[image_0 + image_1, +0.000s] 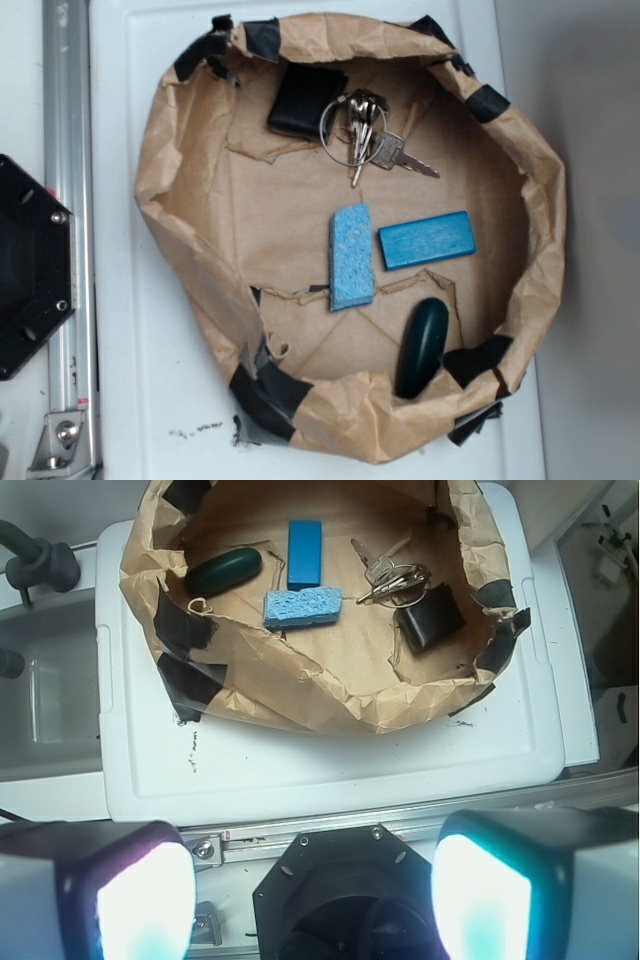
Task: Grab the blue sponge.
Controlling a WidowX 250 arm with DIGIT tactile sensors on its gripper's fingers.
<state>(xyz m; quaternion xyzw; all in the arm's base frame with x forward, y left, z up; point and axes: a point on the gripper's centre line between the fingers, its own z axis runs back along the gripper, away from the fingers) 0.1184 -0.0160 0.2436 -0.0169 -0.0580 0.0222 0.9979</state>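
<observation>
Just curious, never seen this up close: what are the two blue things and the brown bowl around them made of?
The blue sponge looks like matte, porous foam with a speckled surface. The blue block is darker, smooth, faintly streaked, perhaps painted wood or plastic. The bowl is crumpled brown paper patched with black tape.

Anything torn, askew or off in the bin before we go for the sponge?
The brown paper liner is torn on the floor, with a ragged flap just left of the blue sponge, and is patched with black tape around the rim. The sponge lies flat, apart from the blue block. The gripper is open.
</observation>
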